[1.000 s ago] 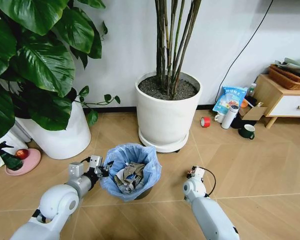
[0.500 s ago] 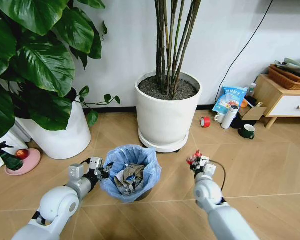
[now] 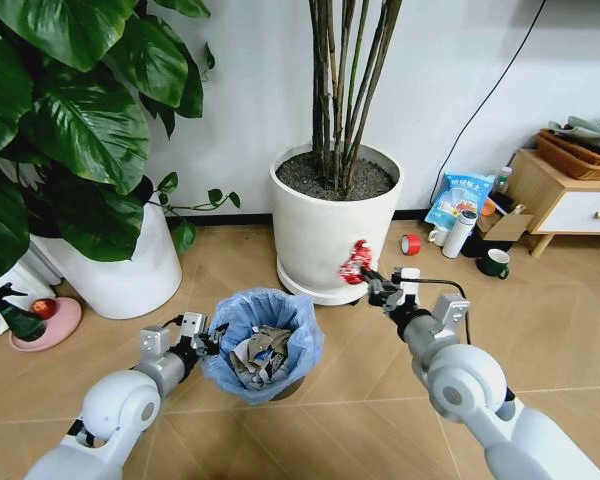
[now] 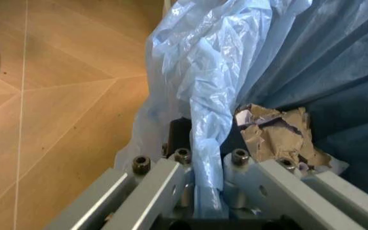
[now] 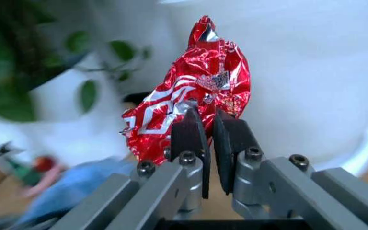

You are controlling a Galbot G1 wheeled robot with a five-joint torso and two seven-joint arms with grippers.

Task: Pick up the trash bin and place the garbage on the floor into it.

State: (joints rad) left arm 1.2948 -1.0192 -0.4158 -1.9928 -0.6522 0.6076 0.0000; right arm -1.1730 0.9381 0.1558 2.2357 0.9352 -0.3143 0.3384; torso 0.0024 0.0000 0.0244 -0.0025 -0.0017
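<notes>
The trash bin (image 3: 263,343), round and dark with a crinkly light-blue bag over its rim, hangs just above the floor (image 3: 540,330) with crumpled paper and wrappers inside. My left gripper (image 3: 202,338) is shut on the bin's left rim; the left wrist view shows the bag (image 4: 203,120) pinched between its fingers. My right gripper (image 3: 368,282) is up in the air to the right of the bin, in front of the middle white pot, shut on a red crumpled wrapper (image 3: 356,262) (image 5: 190,100). That piece of garbage sticks out past the fingertips (image 5: 187,134).
A big white plant pot (image 3: 335,225) stands just behind the bin, another (image 3: 130,270) at the left under large leaves. A red tape roll (image 3: 410,243), a cup, a bottle and a snack bag lie by the wooden cabinet (image 3: 565,195) at right. A green spray bottle (image 3: 18,315) is far left.
My right arm has risen from the floor and swung forward and left, carrying the red wrapper up toward the bin. The left gripper and the bin have stayed put.
</notes>
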